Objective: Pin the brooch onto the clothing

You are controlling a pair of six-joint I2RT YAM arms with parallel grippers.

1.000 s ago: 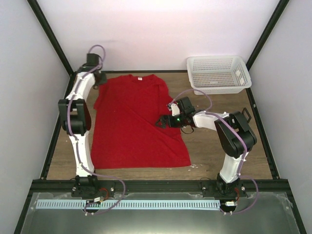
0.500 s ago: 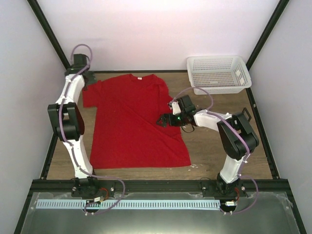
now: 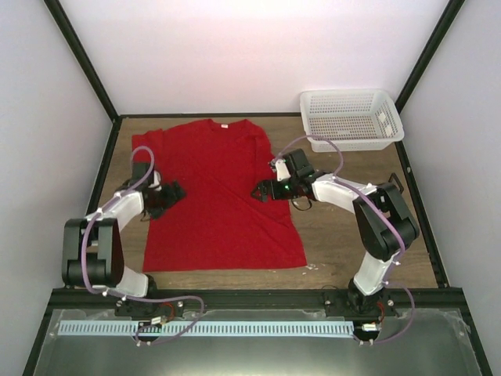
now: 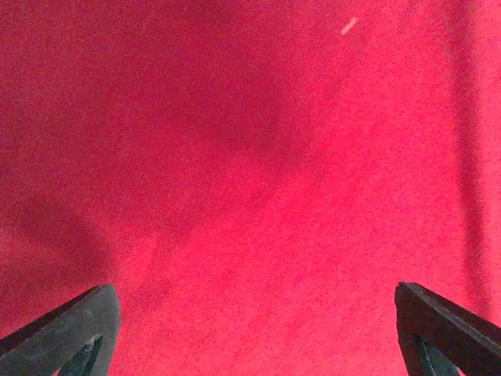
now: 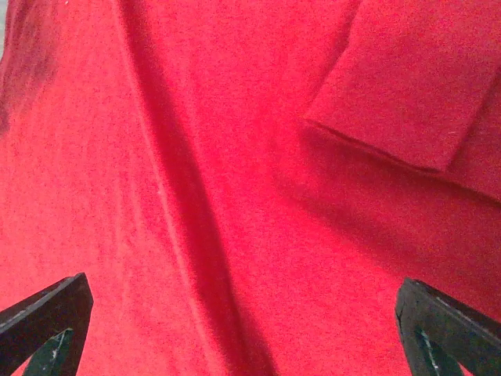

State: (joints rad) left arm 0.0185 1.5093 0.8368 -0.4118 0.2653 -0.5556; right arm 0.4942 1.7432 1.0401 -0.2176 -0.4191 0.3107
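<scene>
The clothing (image 3: 219, 196) is a red T-shirt lying flat on the wooden table, its white neck label (image 3: 225, 125) at the far end. My left gripper (image 3: 174, 193) hovers over the shirt's left edge, open; in the left wrist view the gripper (image 4: 252, 288) has only red cloth (image 4: 250, 157) between its wide-apart fingers. My right gripper (image 3: 258, 193) sits over the shirt's right side, open as well. In the right wrist view this gripper (image 5: 243, 279) frames creased cloth (image 5: 235, 196) and a folded sleeve (image 5: 407, 86). The brooch shows in no view.
A white mesh basket (image 3: 350, 117) stands at the far right corner. Bare wood (image 3: 344, 227) lies right of the shirt. Black frame bars border the table (image 3: 102, 172), with walls close on three sides. A small pale speck (image 4: 349, 25) lies on the cloth.
My left arm pulled the left sleeve outward at the far left corner, let it go and swung back to the shirt's left edge, gripper opening. The right arm barely moved.
</scene>
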